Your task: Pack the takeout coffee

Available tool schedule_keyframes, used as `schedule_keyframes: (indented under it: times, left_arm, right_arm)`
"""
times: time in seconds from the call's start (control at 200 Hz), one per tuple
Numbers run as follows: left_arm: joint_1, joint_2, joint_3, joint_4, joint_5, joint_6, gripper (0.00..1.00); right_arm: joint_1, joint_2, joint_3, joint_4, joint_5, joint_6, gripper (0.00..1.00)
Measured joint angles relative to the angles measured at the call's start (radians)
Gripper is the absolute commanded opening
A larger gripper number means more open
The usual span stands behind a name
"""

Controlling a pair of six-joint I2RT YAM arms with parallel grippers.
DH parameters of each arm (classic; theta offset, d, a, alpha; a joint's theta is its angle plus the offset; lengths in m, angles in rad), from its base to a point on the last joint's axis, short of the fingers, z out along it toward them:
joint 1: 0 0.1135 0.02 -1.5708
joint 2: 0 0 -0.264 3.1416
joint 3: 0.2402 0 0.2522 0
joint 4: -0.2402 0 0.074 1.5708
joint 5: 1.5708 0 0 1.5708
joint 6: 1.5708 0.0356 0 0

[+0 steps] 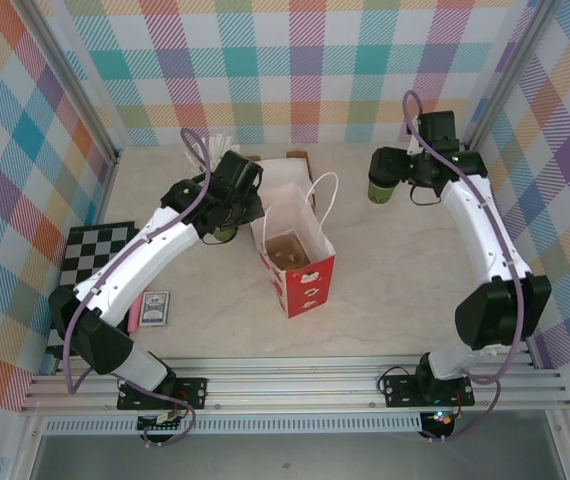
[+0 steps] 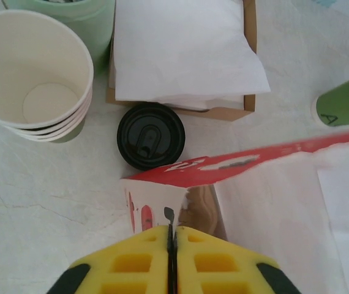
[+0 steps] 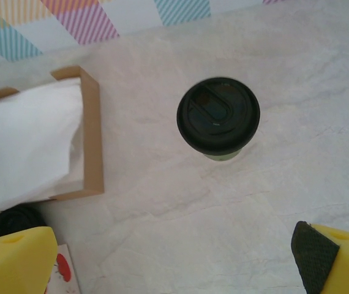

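Note:
The takeout coffee, a green cup under a round black lid, stands upright on the pale table at the back right and shows at the right edge of the left wrist view. My right gripper hovers just short of it, open wide, with nothing between the yellow fingers. An open red-and-white paper bag stands mid-table. My left gripper is shut on the rim of its left wall, at the bag's back left corner.
A brown box of white napkins lies behind the bag. A black lid sits in front of the box, and a stack of lidless cups left of it. A chessboard and a small card pack lie at the near left.

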Motion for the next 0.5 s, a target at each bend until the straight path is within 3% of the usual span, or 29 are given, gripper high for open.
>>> schedule_keyframes:
  times: [0.11,0.385,0.43,0.5]
  left_arm:
    - [0.008,0.009,0.016,-0.006,0.001,0.032,0.02]
    - [0.018,0.047,0.051,-0.022,0.02,0.102,0.17]
    - [0.02,0.052,0.057,-0.022,0.029,0.106,0.23]
    - [0.024,0.055,0.061,-0.023,0.042,0.119,0.42]
  right_arm:
    - [-0.006,0.075,0.033,0.0,0.0,-0.023,1.0]
    - [-0.065,0.25,0.203,-0.045,-0.019,-0.073,1.0]
    - [-0.073,0.287,0.245,-0.059,-0.022,-0.084,1.0]
    - [-0.084,0.354,0.313,-0.083,-0.024,-0.105,1.0]
